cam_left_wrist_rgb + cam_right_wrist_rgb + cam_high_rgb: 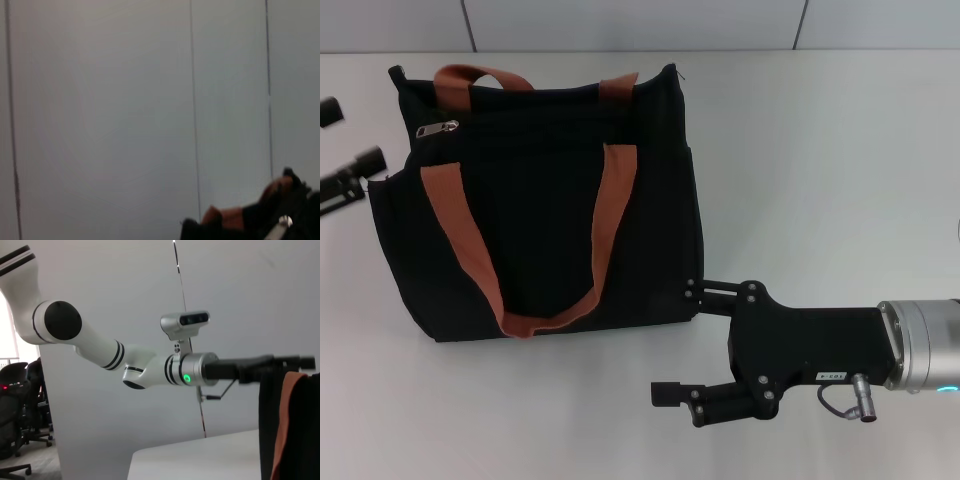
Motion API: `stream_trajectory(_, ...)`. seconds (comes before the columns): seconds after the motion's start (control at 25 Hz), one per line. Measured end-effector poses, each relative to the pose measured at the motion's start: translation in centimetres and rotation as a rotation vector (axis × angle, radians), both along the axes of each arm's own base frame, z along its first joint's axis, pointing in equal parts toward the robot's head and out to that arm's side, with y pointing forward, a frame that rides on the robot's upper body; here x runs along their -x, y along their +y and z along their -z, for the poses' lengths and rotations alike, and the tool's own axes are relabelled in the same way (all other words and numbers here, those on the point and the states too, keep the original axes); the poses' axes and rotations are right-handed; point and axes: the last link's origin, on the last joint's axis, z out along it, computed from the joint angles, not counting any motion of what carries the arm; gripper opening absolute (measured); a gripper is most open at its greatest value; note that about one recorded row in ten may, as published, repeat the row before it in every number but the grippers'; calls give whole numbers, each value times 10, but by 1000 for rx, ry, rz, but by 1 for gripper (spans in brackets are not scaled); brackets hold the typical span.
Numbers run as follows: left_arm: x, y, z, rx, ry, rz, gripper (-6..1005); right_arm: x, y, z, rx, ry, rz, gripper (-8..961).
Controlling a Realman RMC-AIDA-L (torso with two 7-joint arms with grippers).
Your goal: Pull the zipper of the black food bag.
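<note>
Black bag (pixel 545 200) stands near the bench's far-left corner, right gripper (pixel 678 340) spread at its near-right corner; left gripper (pixel 345 150), also spread, must next pinch the zipper (pixel 438 129).

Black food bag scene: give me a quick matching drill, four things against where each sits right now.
Things:
1. zipper
2. left hand
3. right hand
4. black food bag

Places:
A. at the bag's lower right corner
B. standing upright on the white table
C. near the bag's upper left corner
D. beyond the bag's left edge

Pairs: 1-C, 2-D, 3-A, 4-B
</note>
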Motion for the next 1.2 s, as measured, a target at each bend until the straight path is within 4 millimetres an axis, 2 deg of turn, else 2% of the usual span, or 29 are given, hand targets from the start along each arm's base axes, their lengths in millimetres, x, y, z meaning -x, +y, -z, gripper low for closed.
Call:
stream_trajectory(0.28,-6,4,19,92,68,28,753,1,3,-2,-11,8,8,827)
stream_trajectory(0.48,-8,19,33,93,131,9,753,2,4,-2,-9,8,8,826)
stream_trajectory(0.76,-13,26,36,76,147,27,752,2,4,-2,-14,14,12,826)
stream_trajectory(1.04,-14,27,34,45,128,27,658,2,3,-3,-19,28,14,827)
stream_trajectory(1.2,-14,23,30,-1,98,41,507,3,3,-3,-24,33,17,827)
